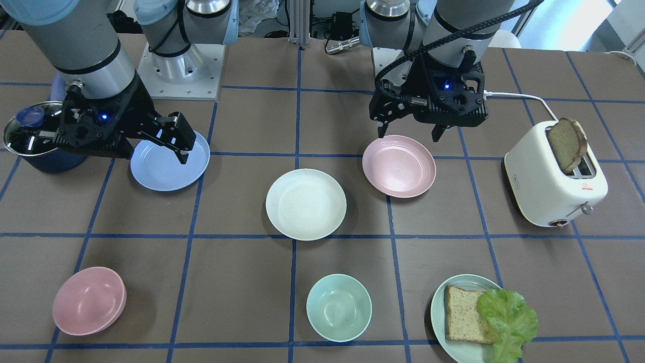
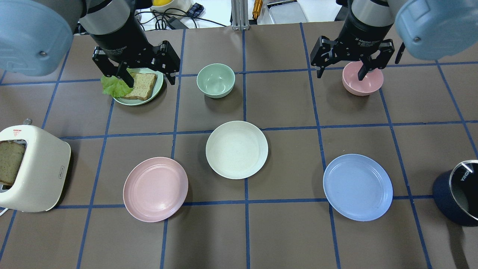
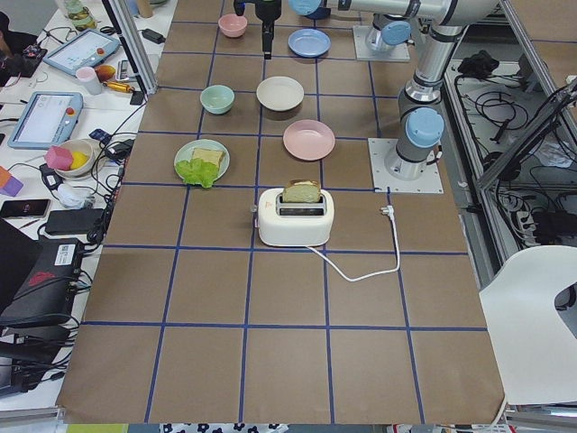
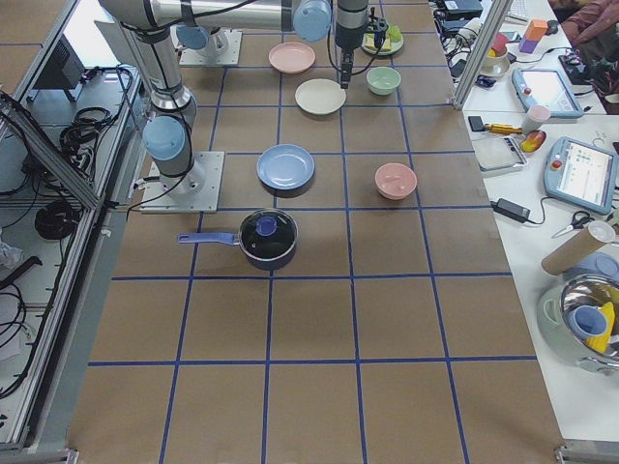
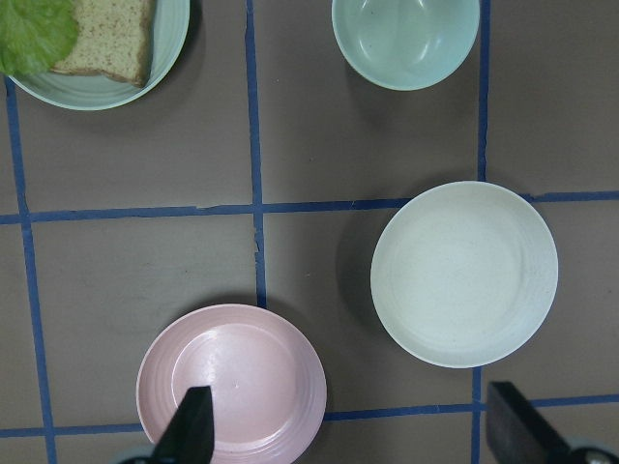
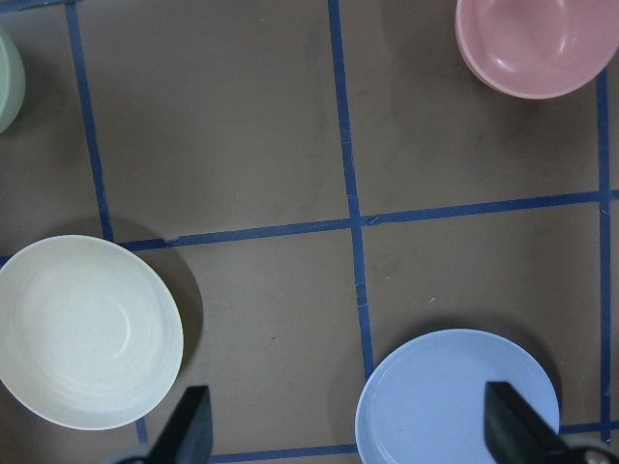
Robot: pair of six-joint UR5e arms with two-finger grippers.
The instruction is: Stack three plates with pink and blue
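Listing outward from the robot's edge of the table (image 2: 283,239), we record:

- One pink plate (image 2: 155,189), flat and bare, close to the robot's edge on the left half.
- One blue plate (image 2: 357,186), flat and bare, in the same row on the right half.
- One toaster (image 2: 41,175) at the left end with a bread slice (image 1: 567,143) in its slot, and one lidded pot (image 4: 269,242) at the right end. Neither belongs to the task.
- One cream plate (image 2: 236,149) at mid-table, between the other two and a little beyond them, touching neither.
- One left gripper (image 1: 409,132), fingers spread wide and holding nothing, hanging high. Its wrist view shows the pink plate below.
- One right gripper (image 2: 341,74), likewise spread and unladen. Its wrist view shows the blue plate below.
- Along the operators' edge: one green plate (image 1: 438,312) with bread (image 1: 466,315) and lettuce (image 1: 506,317), one green bowl (image 2: 216,80) and one pink bowl (image 2: 369,84).

Step in hand, as we judge it: stacking is not begun, since all three plates lie apart, and the arms are poised for a first pick.

Next move, as we judge it: lower one gripper to its plate's rim with one finger inside the lip and one outside. Then close, lift and carry the plate to the cream plate, and set it down centred. These shallow rims leave little to pinch.
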